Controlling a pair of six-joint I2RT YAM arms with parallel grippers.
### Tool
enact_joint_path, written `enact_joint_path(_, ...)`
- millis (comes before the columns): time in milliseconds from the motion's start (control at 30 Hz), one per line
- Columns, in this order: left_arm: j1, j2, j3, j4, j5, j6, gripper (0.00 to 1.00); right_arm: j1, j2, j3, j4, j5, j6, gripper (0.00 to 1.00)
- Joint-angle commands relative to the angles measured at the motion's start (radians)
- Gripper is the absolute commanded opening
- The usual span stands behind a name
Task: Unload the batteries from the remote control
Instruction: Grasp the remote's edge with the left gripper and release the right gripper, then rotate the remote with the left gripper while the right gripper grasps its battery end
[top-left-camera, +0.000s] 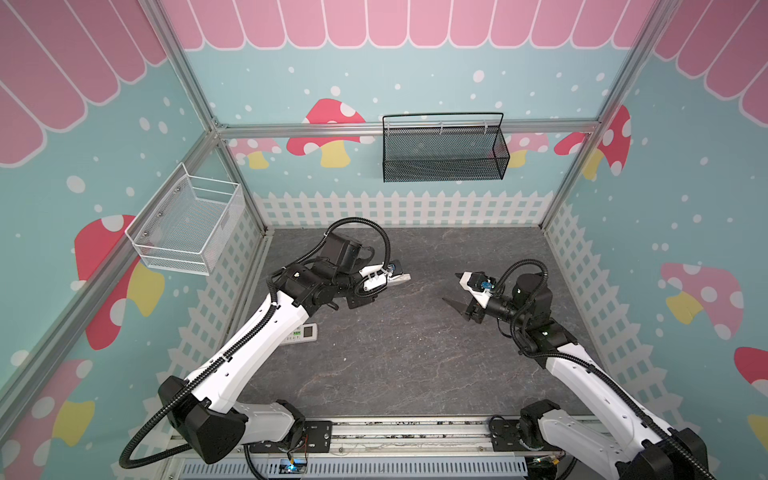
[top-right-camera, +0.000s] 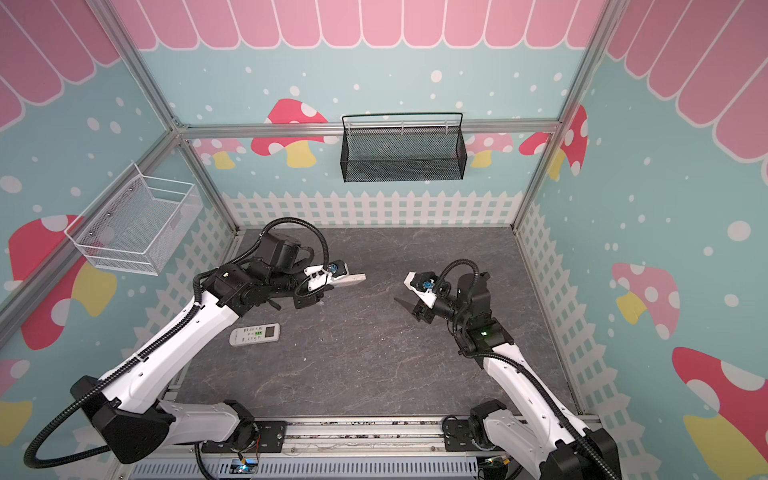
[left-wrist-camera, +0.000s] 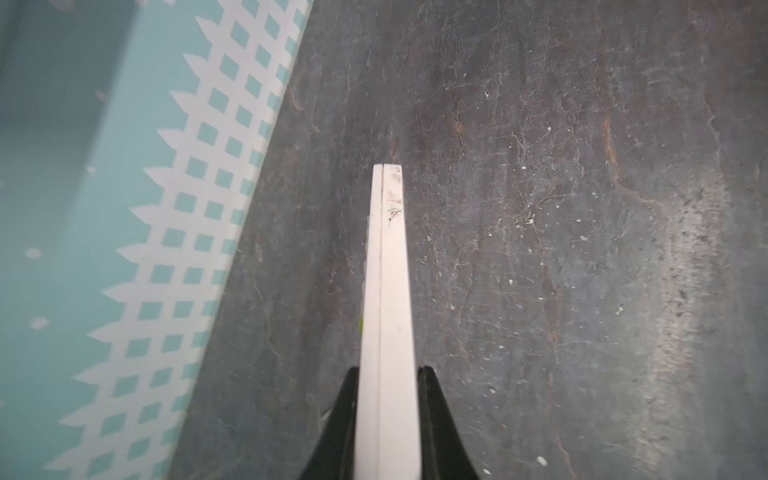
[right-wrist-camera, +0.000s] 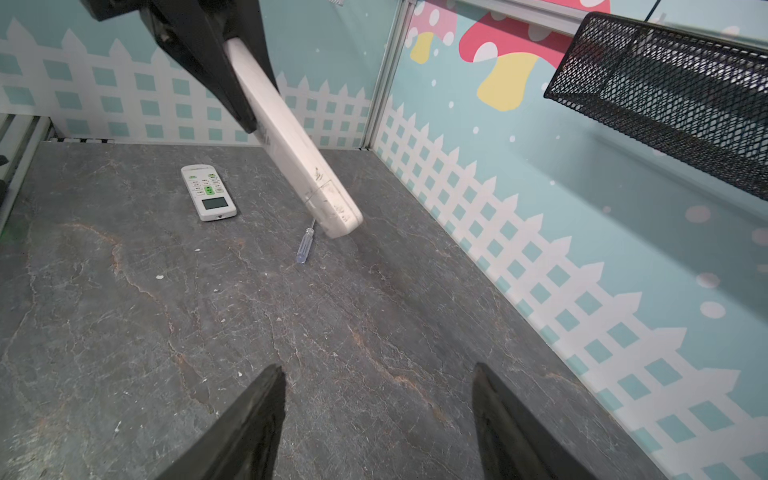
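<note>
Left tool (left-wrist-camera: 389, 370) clamping remote control (left-wrist-camera: 390, 270), markings (left-wrist-camera: 394, 203) illegible

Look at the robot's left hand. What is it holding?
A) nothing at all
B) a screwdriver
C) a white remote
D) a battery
C: the left gripper has its jaws clamped on the broad faces of the white remote control, while the screwdriver lies loose on the table.
</note>
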Motion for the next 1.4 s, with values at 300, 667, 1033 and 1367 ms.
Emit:
enact_joint_path(300,0.051,0.213,0.13,-0.107,0.199,-0.468,0.0,-0.01,0.095,-0.112,0.23,0.077,0.276,0.72)
enact_joint_path(667,-0.018,0.379,0.051,0.004,0.423,-0.725,0.0,-0.012,0.201,-0.25,0.404,0.03,0.537,0.69)
enact_joint_path(1033,-0.008,0.3,-0.07,0.095,0.389,-0.769,0.0,-0.004,0.317,-0.307,0.62,-0.005,0.835,0.67)
enact_joint_path(1367,0.193,0.176,-0.329,0.335,0.576,-0.895,0.0,0.043,0.478,-0.272,0.745,-0.02,1.058,0.63)
